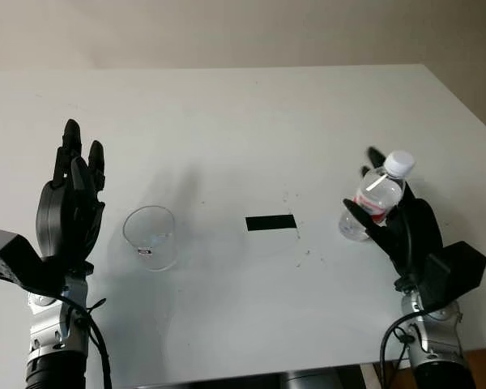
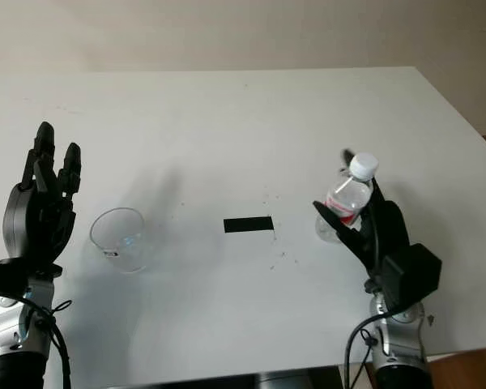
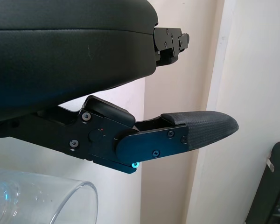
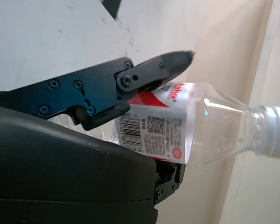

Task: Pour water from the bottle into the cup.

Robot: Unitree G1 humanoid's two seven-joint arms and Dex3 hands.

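A clear plastic cup stands upright on the white table, left of centre. My left hand is open and held just left of the cup, apart from it; the cup's rim shows below one of its fingers. At the right, my right hand is closing on a small clear water bottle with a red and white label and a white cap. The bottle leans a little to the right, cap on top. I cannot tell whether its base touches the table.
A black strip of tape lies on the table between cup and bottle. The table's right edge runs well to the right of the bottle. The front edge lies just before both arms.
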